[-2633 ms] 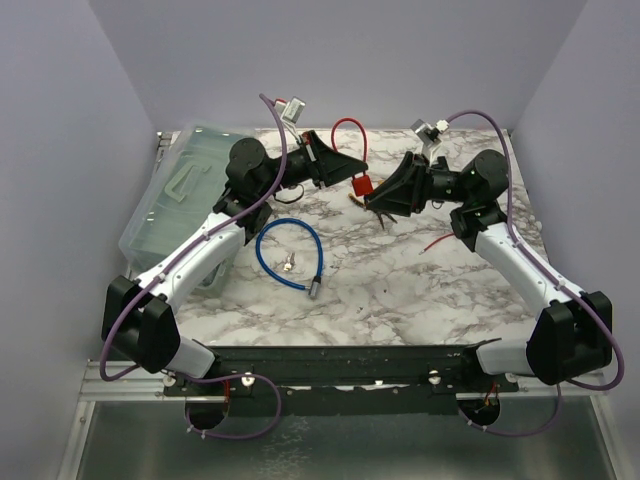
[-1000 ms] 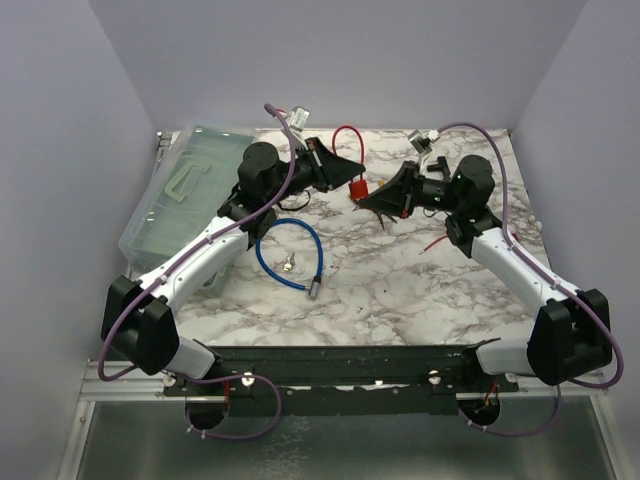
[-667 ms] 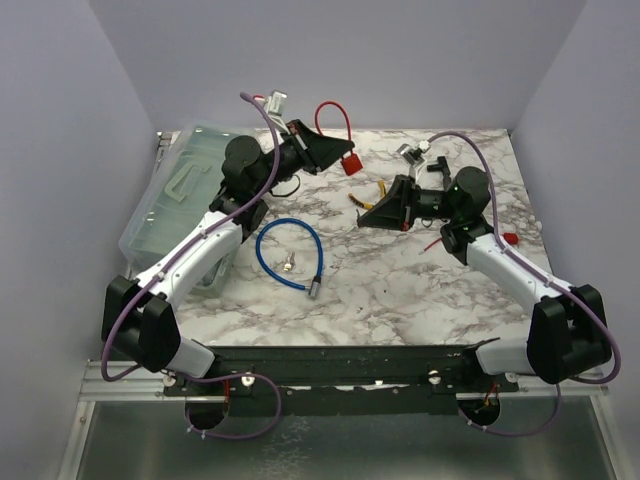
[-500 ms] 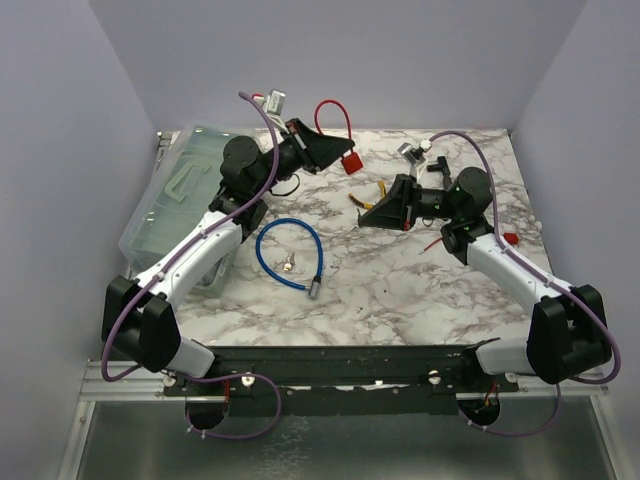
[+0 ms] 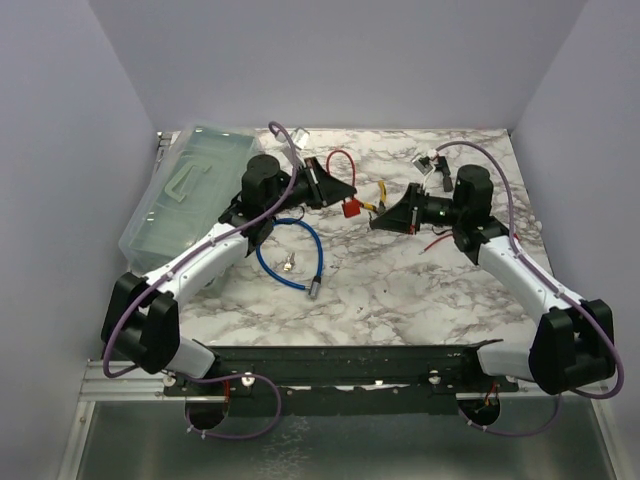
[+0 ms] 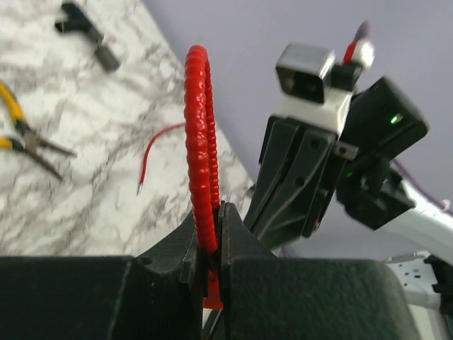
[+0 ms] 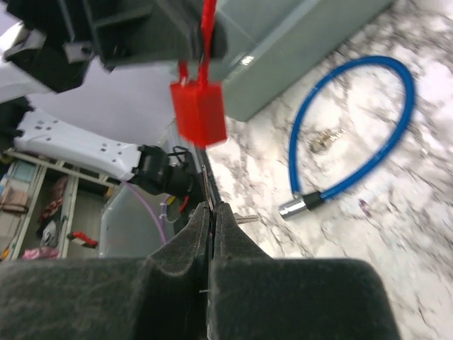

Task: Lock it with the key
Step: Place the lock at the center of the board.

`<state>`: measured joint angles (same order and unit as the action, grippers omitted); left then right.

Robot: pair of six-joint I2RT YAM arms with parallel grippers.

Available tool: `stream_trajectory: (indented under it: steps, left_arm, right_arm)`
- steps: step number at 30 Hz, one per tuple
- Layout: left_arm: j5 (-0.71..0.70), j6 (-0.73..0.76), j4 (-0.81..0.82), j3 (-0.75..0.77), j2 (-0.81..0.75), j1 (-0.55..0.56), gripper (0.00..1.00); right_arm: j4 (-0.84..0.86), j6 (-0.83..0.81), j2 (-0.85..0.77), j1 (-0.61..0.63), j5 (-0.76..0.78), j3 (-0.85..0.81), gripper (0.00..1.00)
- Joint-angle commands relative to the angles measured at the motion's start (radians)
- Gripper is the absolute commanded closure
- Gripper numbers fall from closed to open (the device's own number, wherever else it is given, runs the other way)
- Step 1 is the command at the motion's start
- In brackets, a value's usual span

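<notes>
The red padlock (image 5: 352,208) hangs by its red cable loop (image 6: 202,134) from my left gripper (image 6: 218,212), which is shut on the cable above the marble table. In the top view the left gripper (image 5: 342,192) is at centre back. My right gripper (image 5: 378,222) faces it from the right, a short gap away. In the right wrist view the lock body (image 7: 200,113) hangs straight ahead. The right gripper (image 7: 212,209) is shut on a thin metal key (image 7: 206,185) whose edge sticks out between the pads.
A blue cable lock (image 5: 290,255) with small keys (image 5: 290,263) inside its loop lies left of centre. Yellow pliers (image 5: 380,203) and a red wire (image 5: 437,243) lie near the right gripper. A clear plastic box (image 5: 185,185) stands at the left edge.
My left gripper has come down and nearer with the red padlock. The right gripper has come down too and turned toward the lock.
</notes>
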<state>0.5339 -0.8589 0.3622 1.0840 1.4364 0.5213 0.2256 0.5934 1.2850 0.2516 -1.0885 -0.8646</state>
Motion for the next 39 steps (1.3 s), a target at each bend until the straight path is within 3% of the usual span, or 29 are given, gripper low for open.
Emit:
stream_trajectory:
  steps: [1,9,24,28,33,39]
  left_arm:
    - [-0.013,0.082,-0.153,-0.052,0.023,0.061,1.0]
    - [-0.026,-0.074,-0.162,-0.143,0.197,0.107,1.0]
    - [0.081,-0.135,-0.288,-0.012,0.482,0.121,1.0]
    - [0.079,-0.133,-0.347,0.021,0.523,0.13,0.94]
    - [0.063,-0.104,-0.446,0.07,0.546,0.138,0.73]
    - [0.038,-0.047,-0.598,0.141,0.549,0.146,0.55]
  right_arm:
    - [-0.262,-0.154,-0.003,-0.03,0.09,0.021,1.0]
    - [-0.287,-0.167,0.005,-0.046,0.122,0.084,1.0]
    - [-0.295,-0.173,0.046,-0.073,0.112,0.075,1.0]
    - [-0.298,-0.182,0.061,-0.078,0.104,0.067,1.0]
    - [-0.317,-0.205,0.079,-0.083,0.101,0.043,1.0]
    - [-0.322,-0.216,0.092,-0.083,0.092,0.026,1.0]
